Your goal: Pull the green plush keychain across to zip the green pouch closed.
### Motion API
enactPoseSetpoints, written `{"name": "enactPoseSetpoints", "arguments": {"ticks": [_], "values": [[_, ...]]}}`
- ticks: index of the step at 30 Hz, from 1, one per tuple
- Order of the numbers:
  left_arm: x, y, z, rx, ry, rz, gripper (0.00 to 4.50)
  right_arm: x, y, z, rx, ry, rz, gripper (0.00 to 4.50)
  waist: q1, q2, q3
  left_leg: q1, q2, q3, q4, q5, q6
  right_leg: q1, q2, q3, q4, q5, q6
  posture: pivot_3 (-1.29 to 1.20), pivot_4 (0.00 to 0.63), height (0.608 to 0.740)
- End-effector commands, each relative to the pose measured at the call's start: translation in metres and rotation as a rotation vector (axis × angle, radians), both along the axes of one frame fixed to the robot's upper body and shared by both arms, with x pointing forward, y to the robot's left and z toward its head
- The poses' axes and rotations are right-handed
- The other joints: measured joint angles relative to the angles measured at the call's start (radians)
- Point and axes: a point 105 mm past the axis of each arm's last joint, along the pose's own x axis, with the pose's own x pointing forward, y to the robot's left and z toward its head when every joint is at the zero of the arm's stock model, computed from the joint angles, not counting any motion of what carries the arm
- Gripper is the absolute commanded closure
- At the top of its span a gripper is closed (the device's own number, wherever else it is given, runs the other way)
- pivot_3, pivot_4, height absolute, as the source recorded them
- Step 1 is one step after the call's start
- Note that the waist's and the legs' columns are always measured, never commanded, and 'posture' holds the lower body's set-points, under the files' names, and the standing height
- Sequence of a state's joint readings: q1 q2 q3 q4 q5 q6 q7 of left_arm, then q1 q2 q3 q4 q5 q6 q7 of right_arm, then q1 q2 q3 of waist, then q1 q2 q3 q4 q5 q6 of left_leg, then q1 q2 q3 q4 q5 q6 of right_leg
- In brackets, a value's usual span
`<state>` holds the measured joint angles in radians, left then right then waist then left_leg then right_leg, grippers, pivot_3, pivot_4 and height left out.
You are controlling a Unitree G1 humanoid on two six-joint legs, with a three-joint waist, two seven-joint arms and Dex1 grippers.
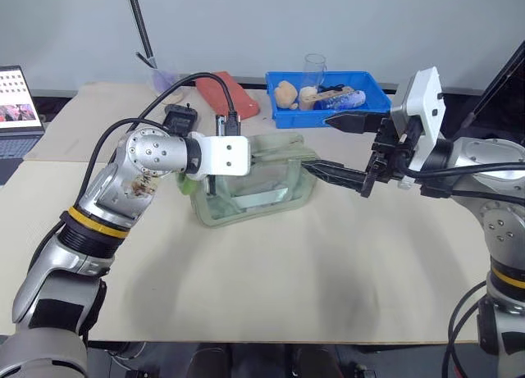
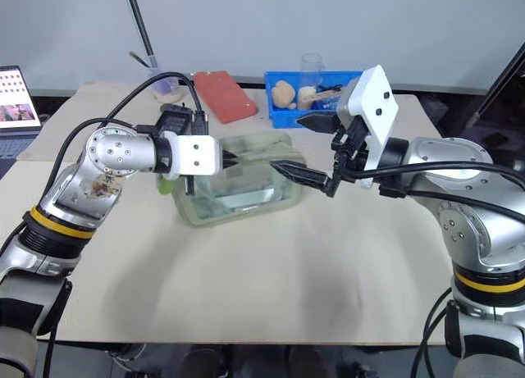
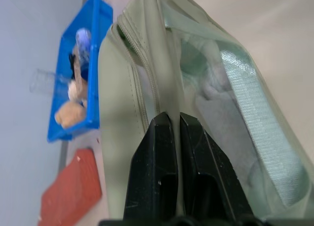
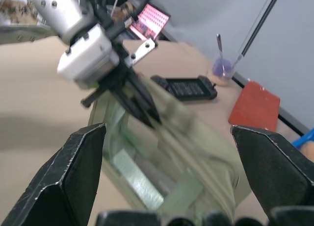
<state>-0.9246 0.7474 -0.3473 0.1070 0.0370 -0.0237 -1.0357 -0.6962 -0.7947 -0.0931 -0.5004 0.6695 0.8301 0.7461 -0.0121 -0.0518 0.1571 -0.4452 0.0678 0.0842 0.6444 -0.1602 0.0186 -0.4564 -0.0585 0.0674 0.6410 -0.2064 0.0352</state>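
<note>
Beige tabletop (image 1: pixel 328 271), green pouch (image 1: pixel 271 199) mid-frame: left end effector (image 3: pixel 176 122) pinched shut on pouch's top fabric, right end effector (image 2: pixel 316 152) spread wide beside pouch; keychain partly hidden, so pulling may drag pouch instead.

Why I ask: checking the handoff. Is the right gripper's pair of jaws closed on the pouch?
No, the right gripper has its jaws spread wide apart, with the green pouch between them untouched.
</note>
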Motion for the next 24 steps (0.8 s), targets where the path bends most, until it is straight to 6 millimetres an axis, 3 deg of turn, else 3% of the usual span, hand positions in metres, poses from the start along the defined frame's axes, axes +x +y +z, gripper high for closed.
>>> {"name": "enactPoseSetpoints", "arguments": {"ticks": [1, 9, 19, 22, 24], "values": [[0.000, 0.001, 0.026, -0.032, -0.094, -0.084, 4.44, -0.002, -0.004, 0.011, -0.002, -0.070, -0.009, 0.00, 0.000, 0.000, 0.000, 0.000, 0.000, 0.000, 0.000, 0.000, 0.000, 0.000, 0.000, 0.000, 0.000, 0.000, 0.000, 0.00, 0.150, 0.740], [-0.011, -0.008, 0.024, -0.042, -0.115, -0.227, 4.44, -0.001, -0.009, 0.000, -0.033, -0.051, -0.027, 0.00, 0.000, 0.000, 0.000, -0.001, 0.000, 0.000, 0.000, 0.000, 0.000, 0.000, 0.000, 0.000, -0.001, 0.002, 0.004, 0.00, 0.150, 0.740], [-0.014, -0.004, 0.013, 0.007, -0.079, -0.216, 4.44, -0.001, -0.012, -0.007, -0.056, -0.041, -0.029, 0.00, -0.002, 0.000, 0.000, 0.000, 0.000, 0.000, 0.000, 0.000, 0.000, 0.000, 0.000, 0.000, 0.000, 0.002, 0.005, 0.00, 0.150, 0.740], [-0.018, -0.004, 0.015, -0.004, -0.049, -0.219, 3.46, 0.001, -0.016, -0.012, -0.083, -0.028, -0.036, 0.00, -0.002, 0.000, 0.000, -0.001, 0.000, 0.000, 0.001, 0.000, 0.000, 0.000, 0.000, 0.000, 0.000, 0.002, 0.005, 0.00, 0.150, 0.740], [-0.023, -0.004, 0.018, -0.015, -0.022, -0.224, 2.57, 0.001, -0.019, -0.017, -0.115, -0.021, -0.042, 0.00, -0.002, 0.000, 0.000, -0.001, 0.000, 0.000, 0.001, 0.000, 0.000, 0.000, 0.000, 0.000, 0.000, 0.002, 0.004, 0.00, 0.150, 0.740]]}}
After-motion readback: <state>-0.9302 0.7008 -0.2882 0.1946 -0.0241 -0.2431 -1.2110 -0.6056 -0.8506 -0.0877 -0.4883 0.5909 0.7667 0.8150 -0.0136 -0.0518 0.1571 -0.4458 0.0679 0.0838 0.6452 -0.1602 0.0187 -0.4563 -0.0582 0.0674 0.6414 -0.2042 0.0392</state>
